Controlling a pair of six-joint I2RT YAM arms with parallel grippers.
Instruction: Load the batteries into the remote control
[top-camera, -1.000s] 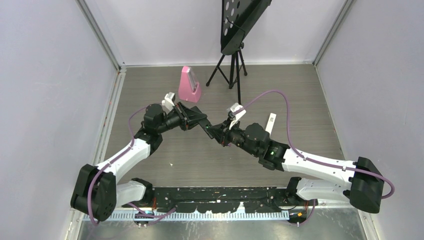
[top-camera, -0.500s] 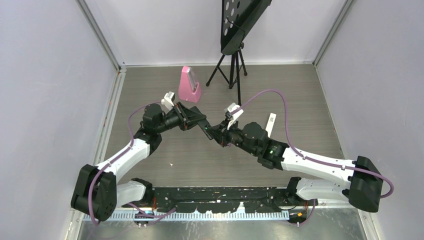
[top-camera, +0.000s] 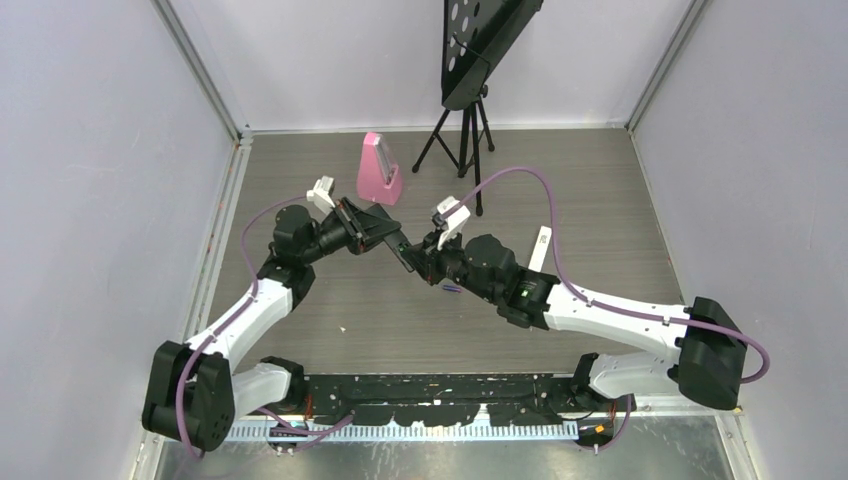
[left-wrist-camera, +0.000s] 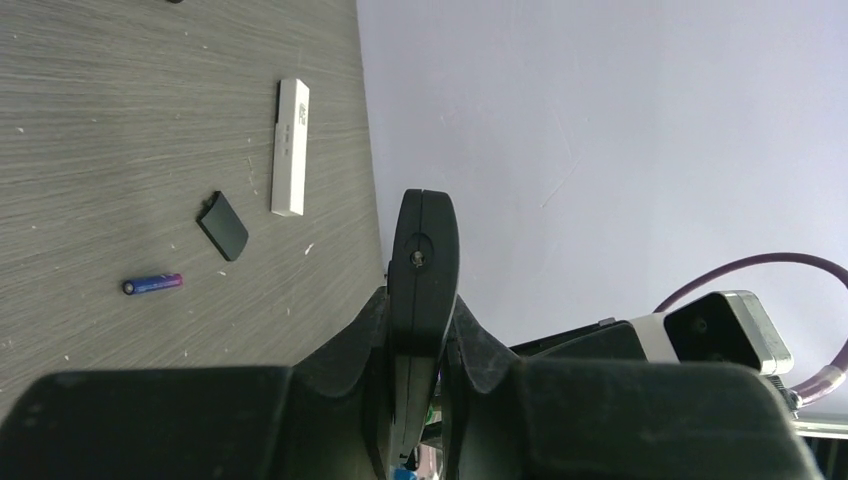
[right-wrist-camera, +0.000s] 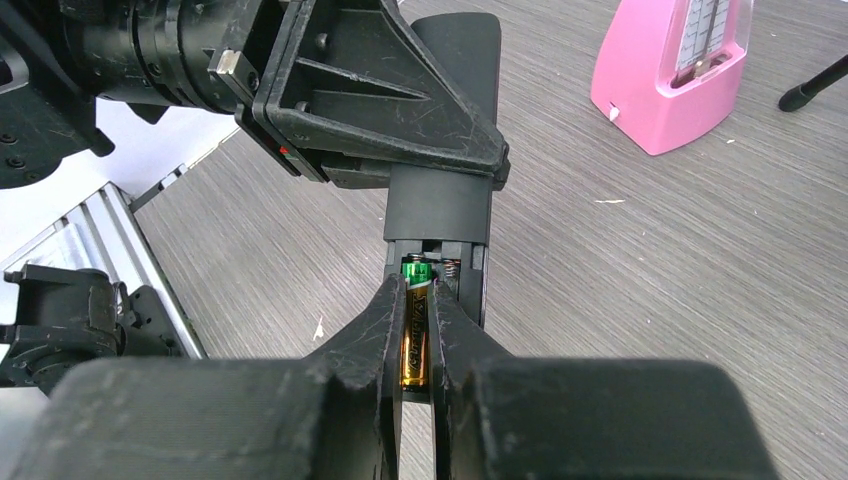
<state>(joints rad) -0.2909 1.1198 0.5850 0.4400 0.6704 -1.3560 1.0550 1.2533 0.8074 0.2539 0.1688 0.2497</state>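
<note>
Roughly at the table's (top-camera: 600, 180) centre the two arms meet in the air; the left gripper (top-camera: 375, 232) is clamped tight on the black remote control (top-camera: 392, 243), its fingers (left-wrist-camera: 372, 322) pressed on the two flat faces with the slim body standing edge-on between them in the left wrist view; the right gripper (right-wrist-camera: 417, 300) is closed narrowly on a gold battery (right-wrist-camera: 413, 345), one finger on each side; the battery's green end points at 12 o'clock in the right wrist view and sits at the remote's open compartment (right-wrist-camera: 450, 262), right by the small contact springs; whether it is seated there I cannot tell; dark lettering runs along the gold casing, too blurred to read.

On the table, at about 5 o'clock from the right gripper in the top view, lies a purple battery (top-camera: 450, 290), apart from everything; the left wrist view shows the black back cover (left-wrist-camera: 223, 225) lying flat near it, and the white remote (left-wrist-camera: 290, 147) just beyond the cover, not touching; the white remote bears small dark marks near one end, too small to read; it lies at 3 o'clock from the grippers in the top view; a pink metronome (top-camera: 378, 170) stands at 12 o'clock from the left gripper, and a black music stand (top-camera: 462, 130) rises at the far edge.
</note>
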